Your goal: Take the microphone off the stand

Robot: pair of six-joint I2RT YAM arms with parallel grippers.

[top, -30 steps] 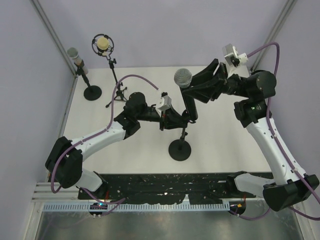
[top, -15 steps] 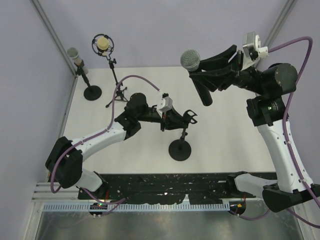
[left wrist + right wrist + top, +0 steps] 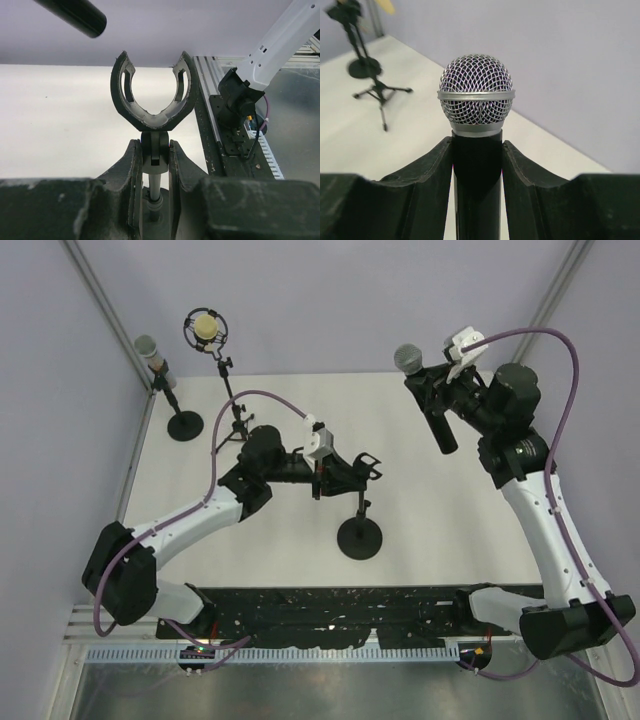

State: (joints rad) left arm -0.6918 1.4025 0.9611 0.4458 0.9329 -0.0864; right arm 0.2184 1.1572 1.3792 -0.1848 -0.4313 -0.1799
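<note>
Bare white tabletop [image 3: 440, 520] lies open at centre right of the top view. A black round-based stand [image 3: 360, 537] blocks the middle. A grey-microphone stand [image 3: 185, 425] and a black tripod stand [image 3: 228, 380] crowd the upper left.

We look down from above and behind onto the whole worktop [image 3: 450, 530]. Wrist views sit close behind left claw [image 3: 154, 150] and right claw [image 3: 476, 150], facing forward. Shared overhead: microphone [image 3: 476, 95] in right claw, stand [image 3: 150, 120] in left.

Mic [image 3: 444, 432] right of & behind stand [image 3: 360, 537], apart; tripod [image 3: 206, 330] back-left of stand.
</note>
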